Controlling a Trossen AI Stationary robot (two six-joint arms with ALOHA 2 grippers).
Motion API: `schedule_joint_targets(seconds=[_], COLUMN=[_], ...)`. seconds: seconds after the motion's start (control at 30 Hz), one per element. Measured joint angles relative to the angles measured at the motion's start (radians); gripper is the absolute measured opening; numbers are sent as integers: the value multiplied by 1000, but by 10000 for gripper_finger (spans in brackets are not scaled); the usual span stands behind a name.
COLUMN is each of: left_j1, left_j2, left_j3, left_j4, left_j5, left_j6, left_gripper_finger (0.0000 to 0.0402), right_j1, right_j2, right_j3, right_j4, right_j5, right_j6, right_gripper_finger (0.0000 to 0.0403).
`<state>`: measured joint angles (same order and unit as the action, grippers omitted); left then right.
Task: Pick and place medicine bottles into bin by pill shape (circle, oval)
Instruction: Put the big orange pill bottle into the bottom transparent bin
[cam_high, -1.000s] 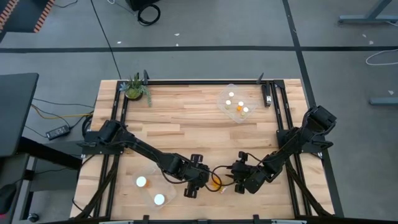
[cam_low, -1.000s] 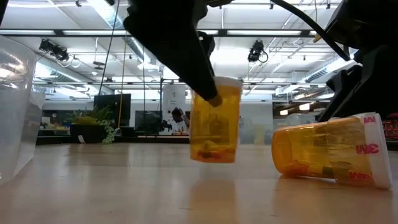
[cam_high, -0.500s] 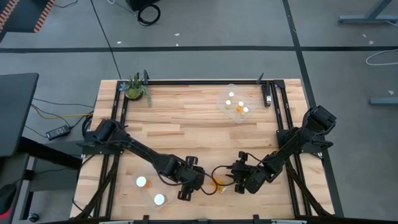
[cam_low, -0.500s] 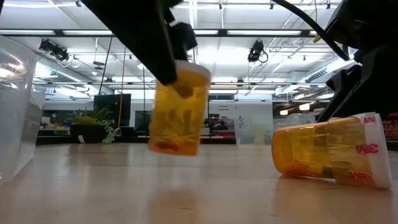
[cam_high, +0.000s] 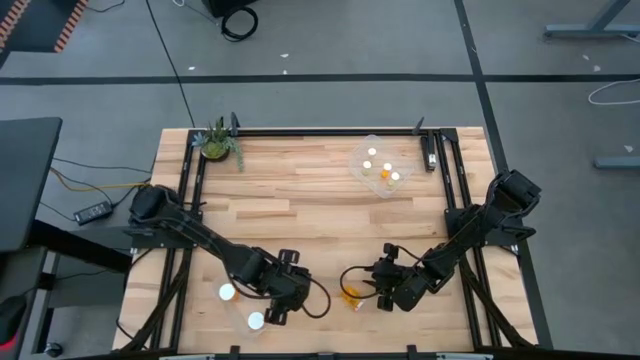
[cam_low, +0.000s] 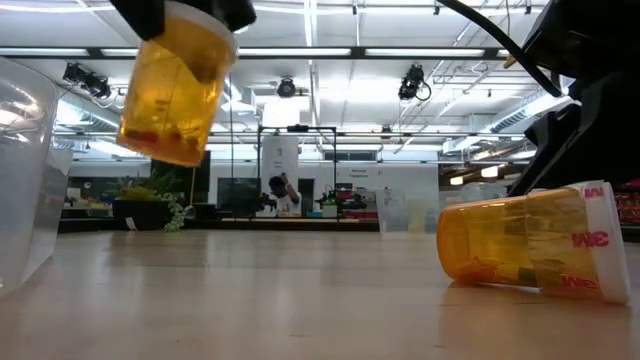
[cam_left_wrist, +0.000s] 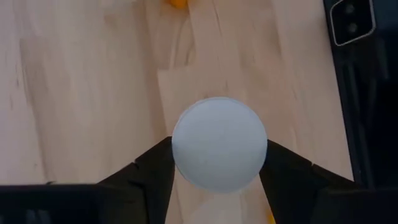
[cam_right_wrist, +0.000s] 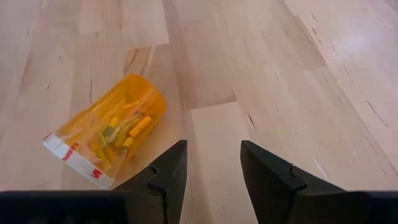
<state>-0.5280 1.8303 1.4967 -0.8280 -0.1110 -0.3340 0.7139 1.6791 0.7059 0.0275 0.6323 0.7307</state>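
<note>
My left gripper (cam_high: 281, 301) is shut on an orange medicine bottle (cam_low: 178, 95) with a white cap (cam_left_wrist: 219, 150), high above the table beside the near-left clear bin (cam_high: 243, 283). That bin holds two white-capped bottles (cam_high: 228, 293). Another orange bottle (cam_right_wrist: 111, 140) lies on its side on the wood, and shows in the low view (cam_low: 530, 245) too. My right gripper (cam_right_wrist: 213, 167) is open just short of it, touching nothing. The far-right clear bin (cam_high: 380, 165) holds several bottles. My left gripper pinches the bottle at its white cap's rim (cam_left_wrist: 179, 155), one finger on each side. The fingers (cam_left_wrist: 152, 174) come from above, pointing down. The bottle hangs below them, lifted clear of the table and tilted, its base toward the table's left in the low view.
A small potted plant (cam_high: 217, 144) stands at the far left corner. A dark bar (cam_high: 431, 152) lies by the far-right bin. Bare wood lies across the table's middle. The near-left bin's clear wall (cam_low: 25, 180) stands at the low view's left.
My left gripper has carried the orange bottle up and toward the table's left, away from the lying bottle and toward the near-left bin. The bottle has gone from near the table to well above it and has tipped. The right arm has kept still.
</note>
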Motion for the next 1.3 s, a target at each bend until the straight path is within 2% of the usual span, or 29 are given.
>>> schedule_joint_targets(seconds=[0.17, 0.47, 0.67, 0.93, 1.17, 1.3], left_j1=[-17, -38, -77, -139, -226, -267], left_j2=[-45, -82, -82, -100, -96, -97], left_j3=[0, 0, 0, 1, -1, 0], left_j4=[-68, -170, -248, -275, -331, -335], left_j5=[-4, -8, -8, -11, -81, -144], left_j6=[-17, -30, -86, -181, -291, -351], left_gripper_finger=[227, 211, 230, 211, 236, 224], right_j1=[0, 0, 0, 0, 0, 0], right_j2=[0, 0, 0, 0, 0, 0], right_j3=[0, 0, 0, 0, 0, 0], right_j4=[3, 6, 6, 6, 7, 7], right_j5=[0, 0, 0, 0, 0, 0], right_j6=[0, -1, -1, 3, 3, 4], right_gripper_finger=[156, 156, 156, 156, 156, 156])
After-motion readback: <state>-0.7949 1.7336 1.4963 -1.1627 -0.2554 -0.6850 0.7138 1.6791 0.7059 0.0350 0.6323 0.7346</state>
